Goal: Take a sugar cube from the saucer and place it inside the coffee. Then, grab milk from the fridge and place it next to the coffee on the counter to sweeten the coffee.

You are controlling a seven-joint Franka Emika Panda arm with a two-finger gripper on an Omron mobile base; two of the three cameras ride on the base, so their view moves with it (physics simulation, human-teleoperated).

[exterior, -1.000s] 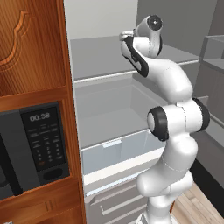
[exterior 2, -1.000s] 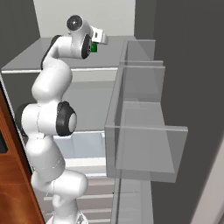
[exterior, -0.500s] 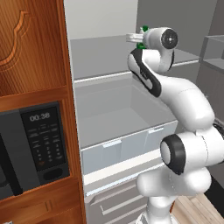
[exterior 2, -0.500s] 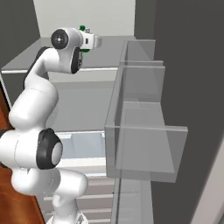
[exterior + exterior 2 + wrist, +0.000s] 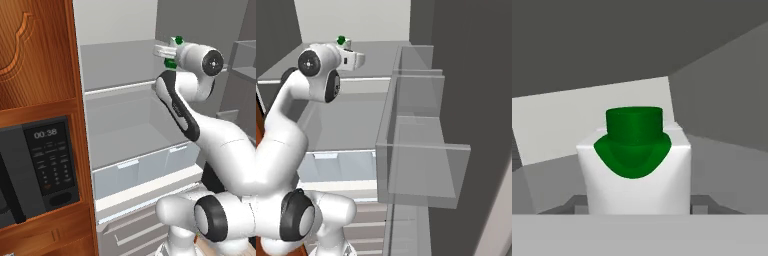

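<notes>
Inside the open fridge [image 5: 125, 135], the claw [image 5: 640, 202] is clamped on the milk [image 5: 634, 167], held above the upper shelf [image 5: 371, 55] near its front edge. A hurried swing out could clip the clear door bins [image 5: 416, 150] and knock the carton loose. A microwave [image 5: 35, 170] sits in wood cabinetry [image 5: 35, 50] alongside.

The small white milk carton with a green cap [image 5: 634, 165] is hidden below by the gripper's grey body in the hand view, so its lower band is unseen. In the left base view the arm's wrist hides most of it. The black microwave with keypad [image 5: 37, 170] runs off the left edge.
</notes>
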